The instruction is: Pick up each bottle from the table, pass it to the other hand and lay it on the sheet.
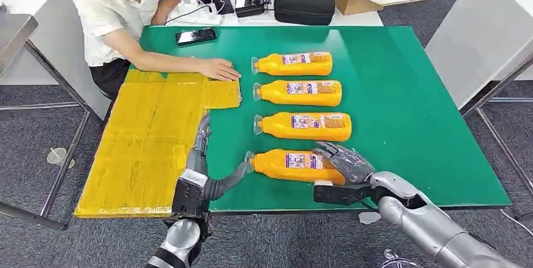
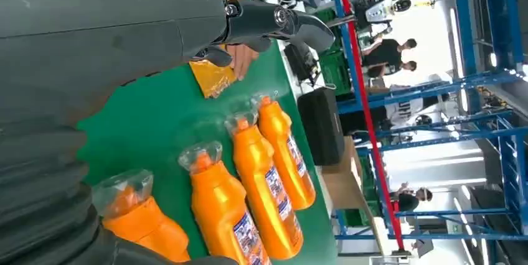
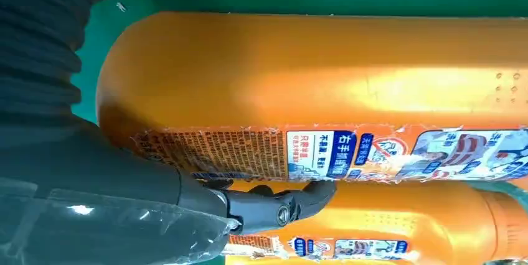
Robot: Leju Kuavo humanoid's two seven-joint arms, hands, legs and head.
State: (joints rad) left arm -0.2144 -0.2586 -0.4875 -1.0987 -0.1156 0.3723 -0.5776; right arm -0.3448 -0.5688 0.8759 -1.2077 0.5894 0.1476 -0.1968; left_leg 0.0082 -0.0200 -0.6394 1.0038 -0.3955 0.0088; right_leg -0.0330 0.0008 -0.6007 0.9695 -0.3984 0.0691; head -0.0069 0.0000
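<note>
The right hand [image 1: 342, 162] reaches in from the near edge of the green worktop [image 1: 402, 111], its fingers [image 1: 333, 152] wrapped over the base of the nearest bottle [image 1: 286, 165], which lies on its side. The left hand [image 1: 204, 155] stretches forward beside the yellow sheet [image 1: 151, 142], fingers spread and holding nothing.

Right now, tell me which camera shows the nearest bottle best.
Head view: the nearest bottle lies whole, right hand on its base. Right wrist view shows its body and label close; left wrist view shows its capped neck end.
</note>
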